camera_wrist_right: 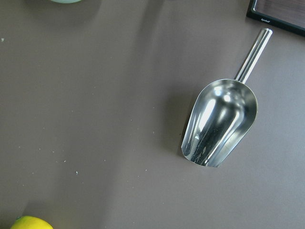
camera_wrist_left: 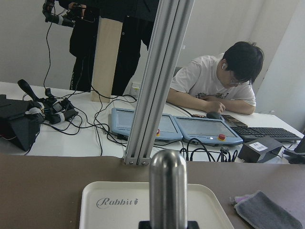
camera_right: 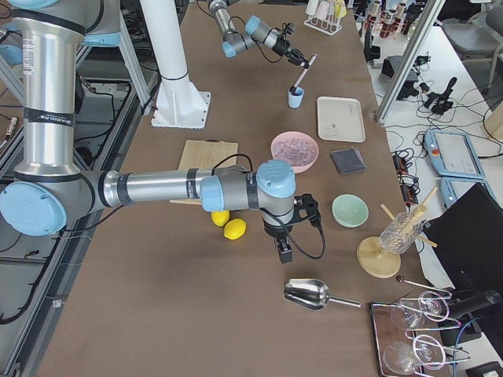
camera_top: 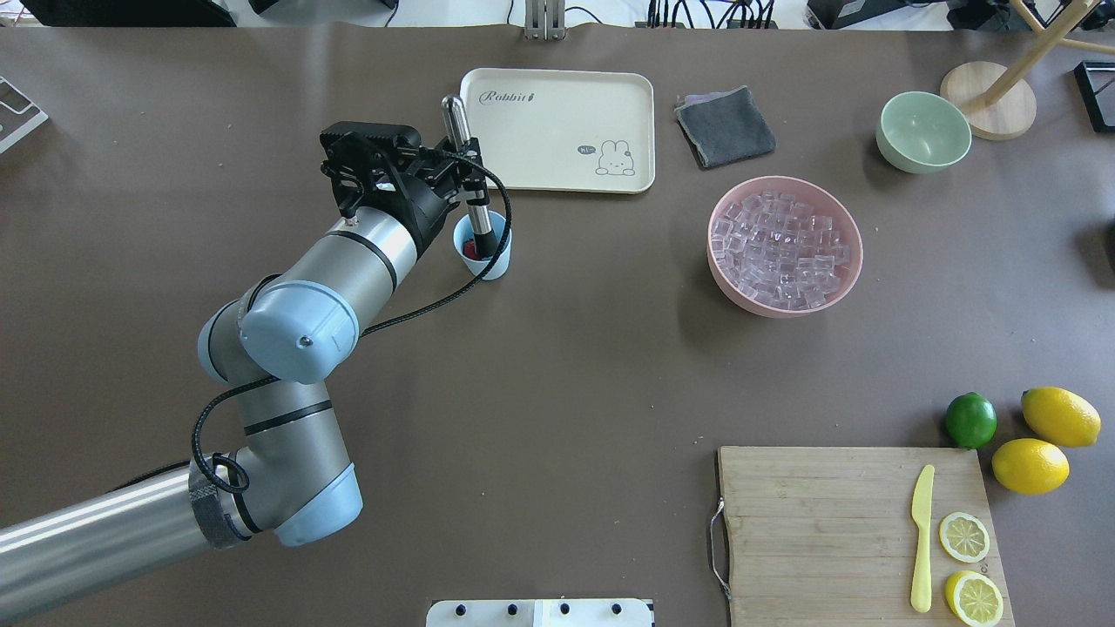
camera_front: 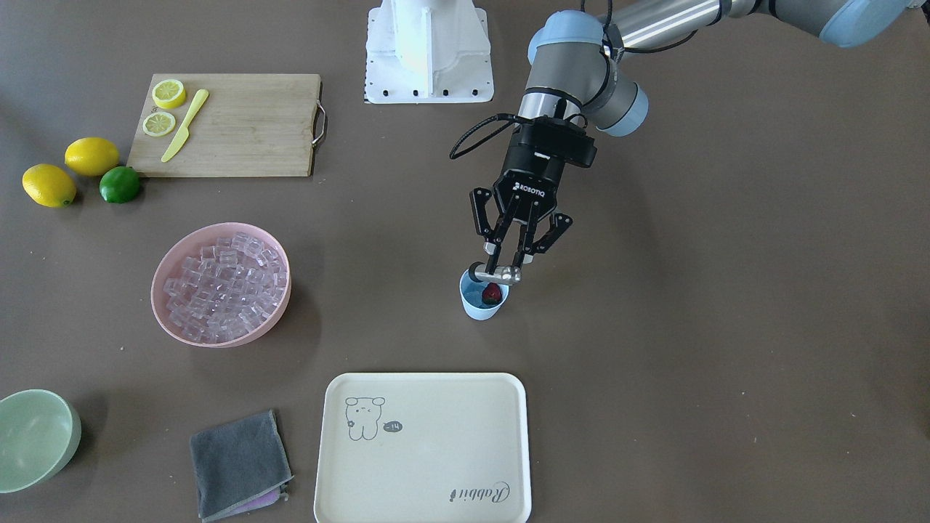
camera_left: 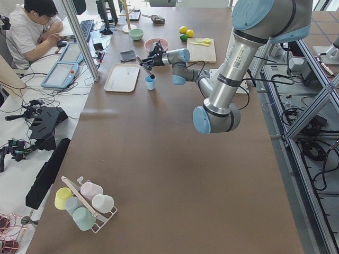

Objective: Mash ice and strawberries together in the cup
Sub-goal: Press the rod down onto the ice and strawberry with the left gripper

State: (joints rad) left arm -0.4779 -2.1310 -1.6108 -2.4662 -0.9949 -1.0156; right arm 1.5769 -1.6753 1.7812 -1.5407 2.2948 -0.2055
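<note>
You worked under soft, even light from above. On the matte table [camera_front: 654,363] shadows were faint and blurred at the rim: note the one on the view's right of the pink bowl [camera_front: 218,338]. The ice [camera_front: 221,287] gave only pale glints. In your right wrist view the scoop [camera_wrist_right: 219,124] carried white highlights and cast a dim shadow to its left. In the left wrist view the near pestle [camera_wrist_left: 167,191] was slightly soft against the pale tray and brown table. In the side views the wide lens made the post [camera_left: 80,39] lean.
</note>
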